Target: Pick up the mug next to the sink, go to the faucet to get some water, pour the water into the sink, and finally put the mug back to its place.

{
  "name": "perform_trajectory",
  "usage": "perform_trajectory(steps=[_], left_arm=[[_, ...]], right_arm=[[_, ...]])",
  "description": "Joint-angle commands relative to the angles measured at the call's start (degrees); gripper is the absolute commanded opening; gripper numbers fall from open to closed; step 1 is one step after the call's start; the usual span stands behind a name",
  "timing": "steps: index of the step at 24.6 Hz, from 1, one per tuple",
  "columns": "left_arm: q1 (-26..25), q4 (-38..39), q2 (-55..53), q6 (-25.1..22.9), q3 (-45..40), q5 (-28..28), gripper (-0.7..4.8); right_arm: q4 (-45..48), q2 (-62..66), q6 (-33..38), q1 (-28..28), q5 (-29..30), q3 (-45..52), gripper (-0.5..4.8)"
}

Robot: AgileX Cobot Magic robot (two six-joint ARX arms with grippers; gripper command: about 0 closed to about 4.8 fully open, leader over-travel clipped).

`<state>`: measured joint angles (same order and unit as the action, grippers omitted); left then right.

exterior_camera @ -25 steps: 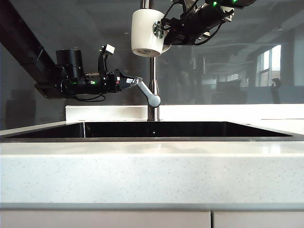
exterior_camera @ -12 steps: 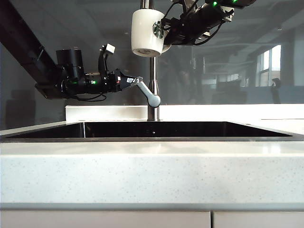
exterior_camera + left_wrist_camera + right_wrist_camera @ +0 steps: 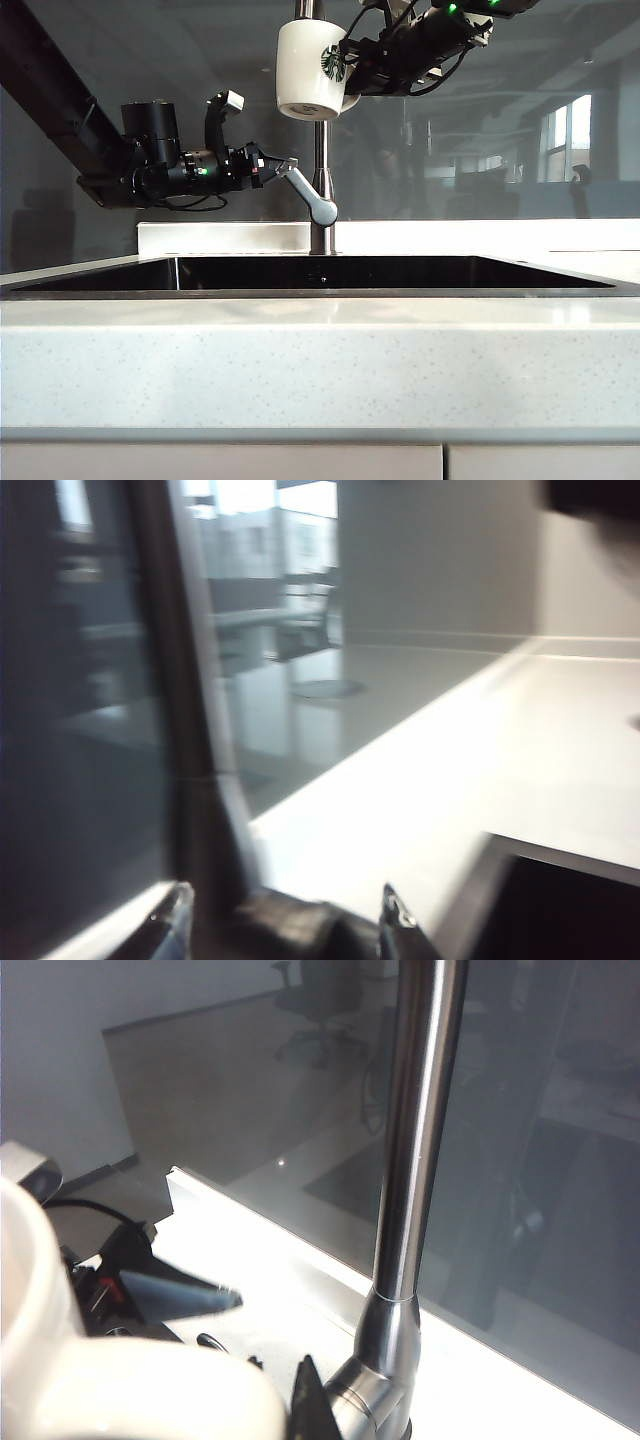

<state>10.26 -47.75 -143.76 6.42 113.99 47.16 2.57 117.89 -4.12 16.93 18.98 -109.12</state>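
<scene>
Hanging from right gripper (image 3: 348,62): mug (image 3: 310,68).

Your two black arms, left gripper (image 3: 268,168) and right gripper (image 3: 347,52), green indicator lights, looping black cables, white-tipped camera mount

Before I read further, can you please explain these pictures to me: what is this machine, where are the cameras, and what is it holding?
It is a robot with two arms, each ending in a claw. One camera faces the counter and sink; each wrist carries another. The right claw holds a white mug high beside the faucet; its wrist camera shows the mug close up. The left claw is at the faucet's lever, jaws set apart. No water is visible.
</scene>
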Motion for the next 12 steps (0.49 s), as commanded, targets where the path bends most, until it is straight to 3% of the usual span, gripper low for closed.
perform_trajectory(steps=[1, 7, 12], left_arm=[[-0.09, -0.74, 0.42, -0.44, 0.20, -3.41, 2.38], [-0.02, 2.43, 0.42, -4.46, 0.20, -3.67, 2.37], [-0.02, 3.13, 0.42, -4.83, 0.20, -5.62, 2.37]], right_arm=[[3.63, -1.01, 0.96, 0.13, 0.70, -0.92, -0.05], [3.76, -1.01, 0.96, 0.13, 0.68, -0.92, -0.05], [3.74, -1.01, 0.96, 0.13, 0.68, -0.92, -0.05]])
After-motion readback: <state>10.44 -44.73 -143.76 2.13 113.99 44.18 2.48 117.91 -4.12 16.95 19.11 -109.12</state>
